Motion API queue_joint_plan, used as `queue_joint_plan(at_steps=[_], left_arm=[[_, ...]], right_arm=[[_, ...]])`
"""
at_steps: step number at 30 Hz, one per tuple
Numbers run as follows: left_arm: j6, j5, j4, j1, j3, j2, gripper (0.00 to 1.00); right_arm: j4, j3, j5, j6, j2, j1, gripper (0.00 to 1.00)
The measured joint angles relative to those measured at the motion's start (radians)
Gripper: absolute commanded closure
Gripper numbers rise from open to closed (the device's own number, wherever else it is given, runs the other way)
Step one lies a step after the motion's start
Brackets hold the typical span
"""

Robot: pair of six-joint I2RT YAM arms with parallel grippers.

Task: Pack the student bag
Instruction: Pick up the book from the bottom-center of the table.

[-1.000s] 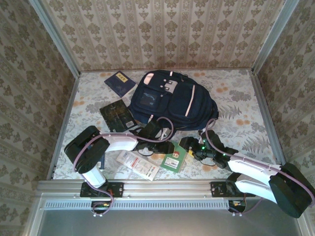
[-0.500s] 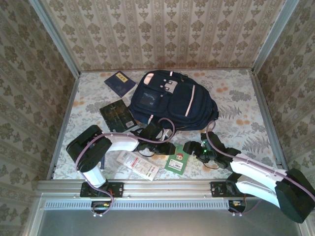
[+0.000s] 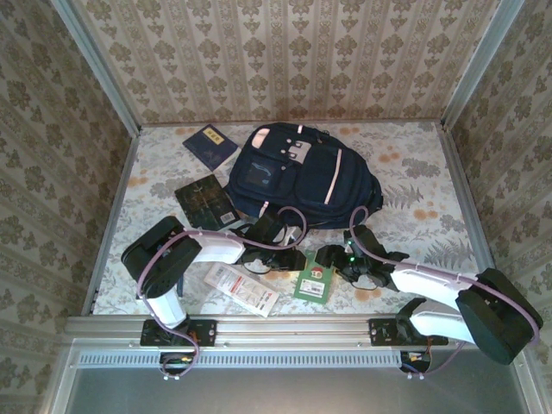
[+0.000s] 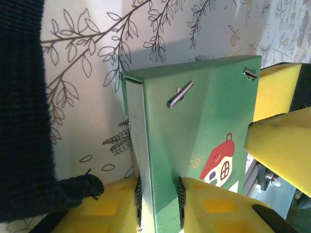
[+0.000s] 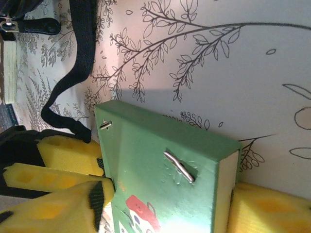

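The student bag (image 3: 297, 177) lies flat at the middle back of the table, its dark fabric (image 4: 22, 121) at the left of the left wrist view. In front of it a small green book (image 3: 312, 283) with a red-roofed house on the cover is tipped up between both grippers. My left gripper (image 4: 158, 204) is part open around the book's (image 4: 204, 121) spine edge, a pad by each face. My right gripper (image 5: 165, 204) meets it from the other side. Its fingers (image 5: 92, 199) are closing on the green book (image 5: 155, 145) from both sides.
A dark blue book (image 3: 210, 145) lies at the back left, a black book (image 3: 205, 200) left of the bag, and a white booklet (image 3: 241, 288) near the front rail. A black bag strap (image 5: 80, 63) trails on the table beside the grippers. Walls close in on three sides.
My right gripper has moved left up to the green book and narrowed onto it. The left jaws have narrowed around the book's edge, and the book has tipped up.
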Motion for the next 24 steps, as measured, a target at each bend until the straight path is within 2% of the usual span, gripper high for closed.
queue_joint_plan(at_steps=[7, 11, 14, 17, 24], left_arm=[[0.003, 0.014, 0.001, -0.001, 0.003, 0.000, 0.70], [0.013, 0.018, -0.003, -0.001, 0.008, 0.000, 0.57], [0.019, 0.025, -0.008, -0.002, 0.012, -0.015, 0.43], [0.015, 0.018, -0.034, 0.007, 0.007, -0.054, 0.36], [-0.127, 0.063, 0.061, 0.087, -0.071, -0.180, 0.30]], right_arm=[[-0.084, -0.018, 0.026, 0.010, -0.157, 0.008, 0.81], [-0.093, -0.020, 0.029, 0.017, -0.207, 0.012, 0.93], [-0.111, -0.020, 0.037, 0.017, -0.230, 0.014, 0.96], [-0.151, -0.020, 0.050, 0.015, -0.281, 0.011, 0.96], [-0.214, 0.002, 0.050, 0.026, -0.416, -0.042, 0.97]])
